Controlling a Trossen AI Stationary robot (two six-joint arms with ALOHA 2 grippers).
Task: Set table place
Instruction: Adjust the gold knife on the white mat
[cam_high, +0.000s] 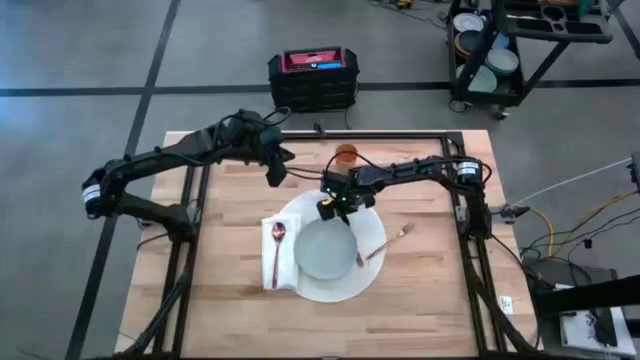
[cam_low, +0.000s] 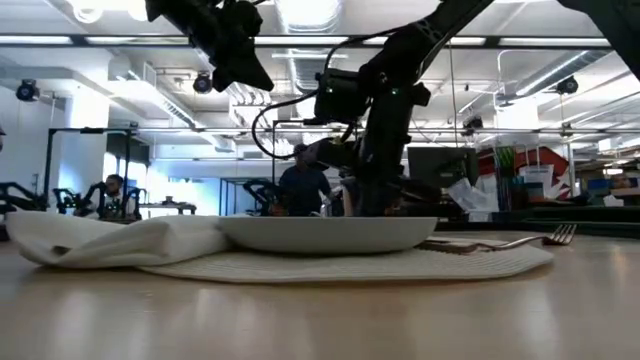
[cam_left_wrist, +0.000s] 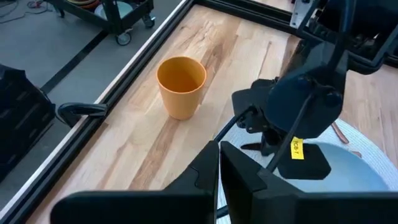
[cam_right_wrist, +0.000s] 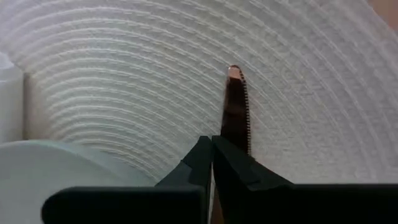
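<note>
The round white mat (cam_high: 340, 290) lies mid-table (cam_high: 430, 300) with the pale grey-green plate (cam_high: 325, 250) on it. A spoon (cam_high: 277, 240) rests on a white napkin (cam_high: 268, 262) at the mat's left, and a fork (cam_high: 392, 240) lies across the mat's right edge. My right gripper (cam_high: 338, 208) is low over the mat's far part, just beyond the plate, shut and empty above a copper-coloured knife (cam_right_wrist: 236, 106). My left gripper (cam_high: 276, 178) hangs shut and empty above the table, to the far left of the mat. My right gripper holds nothing between its two fingers; the knife is beneath them. The serrated blade (cam_right_wrist: 237, 127) sticks out ahead of the fingertips, within the outline of the mat (cam_right_wrist: 124, 74). The fingers hide the part beneath them. Whether the blade tip touches the mat, I cannot tell.
An orange cup (cam_high: 346, 153) stands upright near the table's far edge, just beyond my right gripper. Bare wood shows on the near part of the table and along its right side. A black crate (cam_high: 312, 78) sits on the floor beyond the table.
</note>
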